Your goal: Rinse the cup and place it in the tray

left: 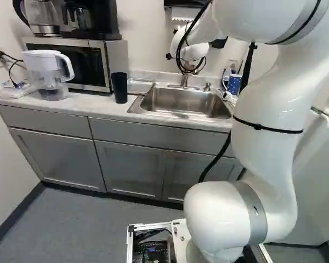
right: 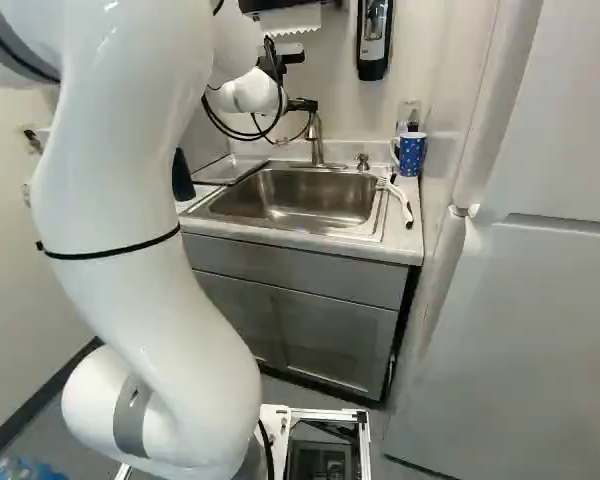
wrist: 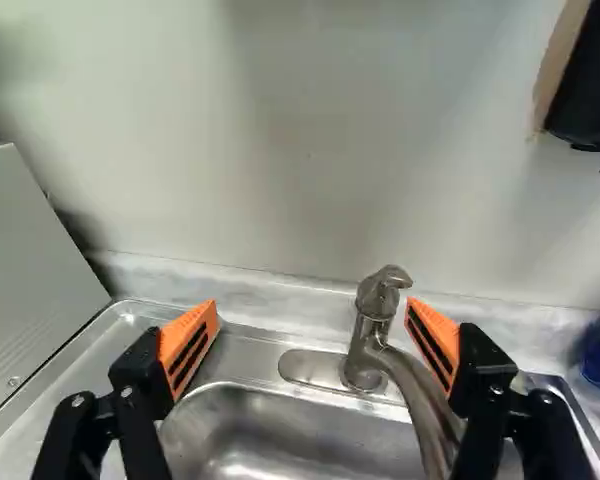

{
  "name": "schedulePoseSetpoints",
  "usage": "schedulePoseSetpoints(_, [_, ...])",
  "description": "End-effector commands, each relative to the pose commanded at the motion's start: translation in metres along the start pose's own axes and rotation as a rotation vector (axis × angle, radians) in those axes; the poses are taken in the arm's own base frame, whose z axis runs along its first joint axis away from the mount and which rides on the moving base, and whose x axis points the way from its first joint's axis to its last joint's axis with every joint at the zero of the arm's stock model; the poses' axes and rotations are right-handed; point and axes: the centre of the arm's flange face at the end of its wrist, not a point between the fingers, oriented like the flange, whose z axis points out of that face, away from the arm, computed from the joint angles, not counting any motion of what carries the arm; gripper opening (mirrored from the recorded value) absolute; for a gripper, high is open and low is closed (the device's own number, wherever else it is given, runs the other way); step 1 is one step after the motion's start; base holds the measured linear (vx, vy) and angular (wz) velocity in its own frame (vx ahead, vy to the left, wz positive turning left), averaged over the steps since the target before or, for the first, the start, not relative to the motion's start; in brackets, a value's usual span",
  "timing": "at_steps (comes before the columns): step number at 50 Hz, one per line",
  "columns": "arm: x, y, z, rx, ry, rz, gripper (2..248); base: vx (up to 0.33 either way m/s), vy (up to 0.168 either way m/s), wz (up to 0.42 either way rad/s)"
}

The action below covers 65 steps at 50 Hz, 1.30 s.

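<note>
Tool wide, nothing held; the faucet stands ahead in the gap, nearer one finger. Step in hand, as judged: working the faucet lever. For this, centre the tool on the lever before advancing, bring the pads level with it, then nudge gently; a hard push could wrench the spout sideways. The sink lies below, a flat tray-like surface beside it (probably the tray, not confirmed). Task's cup uncertain: a dark cup stands upright left of the sink in the left base view, a blue spotted mug at its far right corner. Surface: pale countertop, also bearing a pitcher and microwave. Room: grey cabinets beneath, plain wall behind.
</note>
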Motion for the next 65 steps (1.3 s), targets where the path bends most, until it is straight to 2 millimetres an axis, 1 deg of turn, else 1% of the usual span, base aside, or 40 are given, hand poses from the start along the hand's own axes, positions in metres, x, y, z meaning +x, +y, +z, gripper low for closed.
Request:
schedulePoseSetpoints(50, [0.006,-0.002,0.056,0.003,0.013,-0.001,247,0.0,0.0,0.0])
schedulePoseSetpoints(65, [0.008,-0.003,0.068,0.004,0.03,-0.001,247,0.0,0.0,0.0])
